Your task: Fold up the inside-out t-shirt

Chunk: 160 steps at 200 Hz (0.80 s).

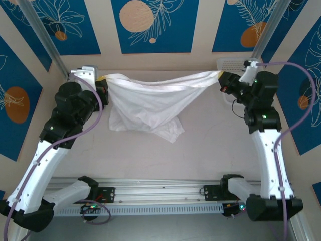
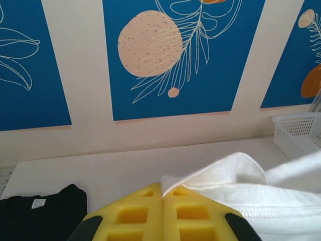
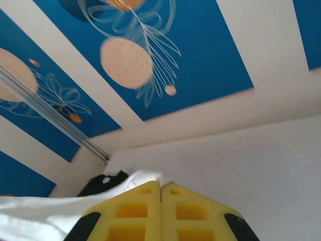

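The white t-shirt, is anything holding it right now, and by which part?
Both arms hold it. The left gripper and the right gripper each pinch one end of the t-shirt along its stretched upper edge; the rest sags toward the table.

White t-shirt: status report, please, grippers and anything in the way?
Left gripper shut on thin white cotton t-shirt; right gripper likewise. Shirt strung between them, lower part sagging to table. Black folded garment off to side.

Both arms reaching forward and spread wide, left claw (image 1: 104, 83) clamped tight, right claw (image 1: 221, 80) clamped tight
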Each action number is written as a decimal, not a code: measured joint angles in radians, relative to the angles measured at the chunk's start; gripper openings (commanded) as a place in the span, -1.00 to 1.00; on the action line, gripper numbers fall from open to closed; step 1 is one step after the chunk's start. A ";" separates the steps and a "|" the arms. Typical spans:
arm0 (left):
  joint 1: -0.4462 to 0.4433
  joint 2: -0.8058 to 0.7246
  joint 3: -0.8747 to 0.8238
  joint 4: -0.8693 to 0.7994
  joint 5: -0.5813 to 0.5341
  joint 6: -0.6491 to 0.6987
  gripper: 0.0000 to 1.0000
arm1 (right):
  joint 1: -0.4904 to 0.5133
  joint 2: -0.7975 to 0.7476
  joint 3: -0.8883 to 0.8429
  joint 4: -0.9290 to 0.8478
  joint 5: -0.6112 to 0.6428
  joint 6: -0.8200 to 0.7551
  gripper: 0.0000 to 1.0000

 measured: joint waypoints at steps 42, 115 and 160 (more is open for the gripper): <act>0.000 -0.084 0.035 -0.089 0.003 -0.027 -1.00 | 0.007 -0.229 0.045 -0.036 -0.001 0.008 -1.00; 0.144 0.237 0.028 -0.035 -0.011 -0.098 -1.00 | 0.030 0.028 0.023 0.040 0.000 0.010 -1.00; 0.216 0.637 0.558 -0.089 0.044 -0.097 -1.00 | -0.005 0.511 0.468 0.007 -0.002 -0.014 -1.00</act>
